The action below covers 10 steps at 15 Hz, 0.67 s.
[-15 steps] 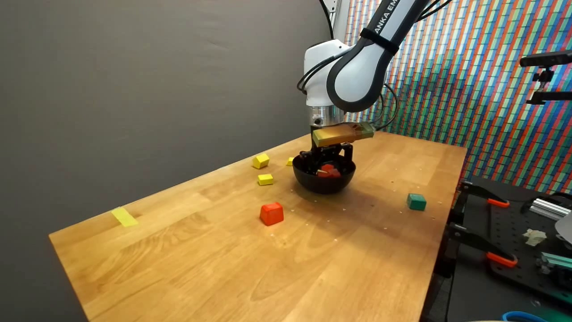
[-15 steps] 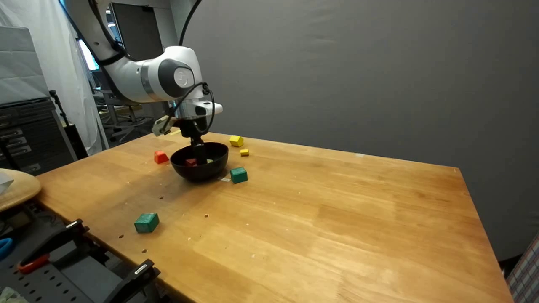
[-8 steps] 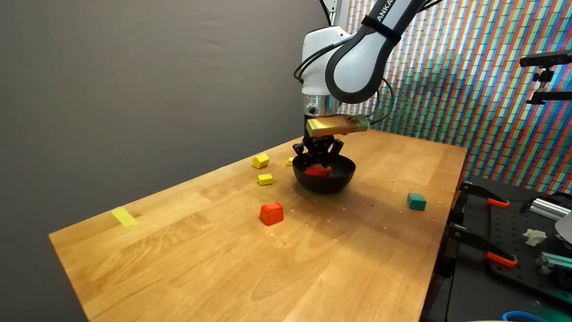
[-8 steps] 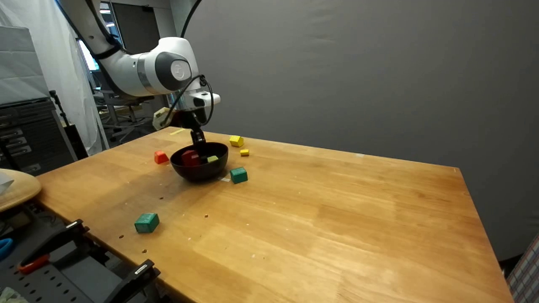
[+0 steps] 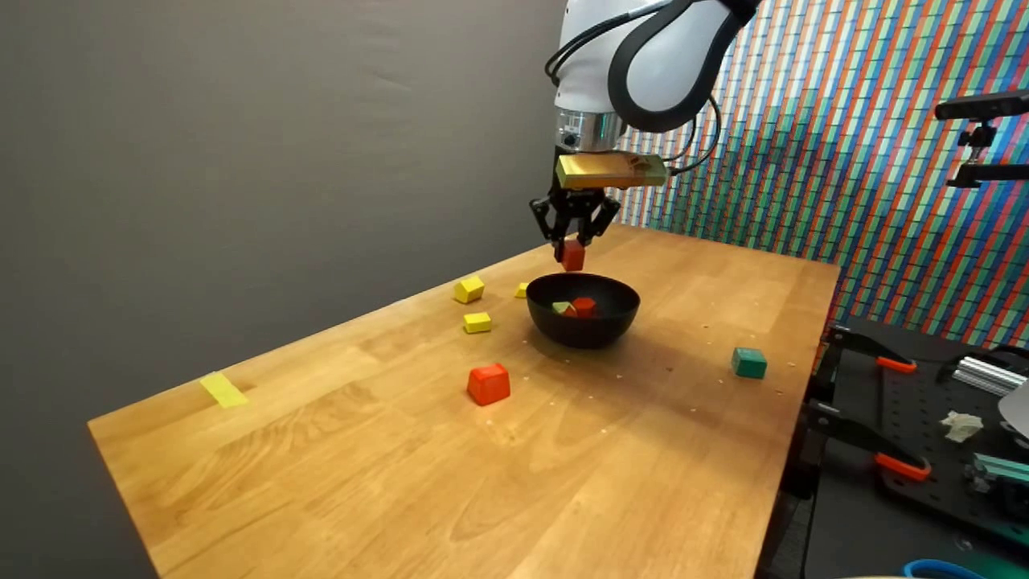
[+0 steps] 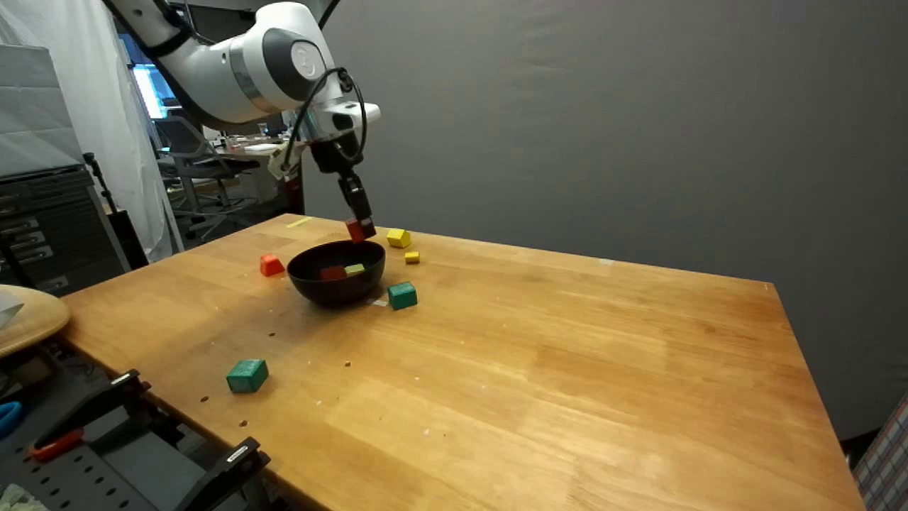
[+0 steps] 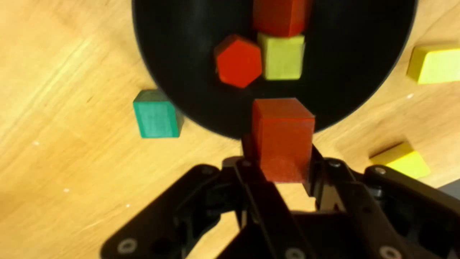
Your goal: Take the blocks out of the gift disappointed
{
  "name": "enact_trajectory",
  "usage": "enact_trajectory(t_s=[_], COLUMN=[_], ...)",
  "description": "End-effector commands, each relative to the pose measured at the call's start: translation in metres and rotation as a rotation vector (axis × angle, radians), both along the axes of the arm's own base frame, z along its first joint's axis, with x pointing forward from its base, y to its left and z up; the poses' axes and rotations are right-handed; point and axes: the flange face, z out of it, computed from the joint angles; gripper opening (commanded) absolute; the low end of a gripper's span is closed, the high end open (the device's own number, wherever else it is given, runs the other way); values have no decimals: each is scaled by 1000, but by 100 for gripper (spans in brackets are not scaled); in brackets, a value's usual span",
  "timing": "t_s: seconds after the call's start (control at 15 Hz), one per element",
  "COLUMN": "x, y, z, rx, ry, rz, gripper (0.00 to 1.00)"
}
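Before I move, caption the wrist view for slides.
Black gripper holding a red block; two more red blocks and a pale yellow block sit in the round black bowl.

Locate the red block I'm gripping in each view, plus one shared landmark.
In an exterior view: held red block just right of centre, slightly above.
In an exterior view: held red block left of centre, slightly above.
In the wrist view: held red block right of centre, slightly below.
Shared landmark: black bowl, in all three.

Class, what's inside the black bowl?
Inside the bowl: a hexagonal red block, a second red block and a yellow block. In the wrist view, the held block covers some of the bowl; anything beneath the blocks is hidden.
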Motion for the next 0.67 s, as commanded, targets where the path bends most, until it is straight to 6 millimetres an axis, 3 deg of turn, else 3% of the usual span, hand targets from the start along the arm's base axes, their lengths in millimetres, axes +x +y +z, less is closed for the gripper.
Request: enact_trajectory(t_s=[0.0,0.27,0.6], x=[16,41,58], y=[-23,-37,-51], z=[-1,-21,-37], rx=[-77,-102,-120], ry=[-65,-52,-63], rz=[-81,-141,-181], gripper=[17,17,16])
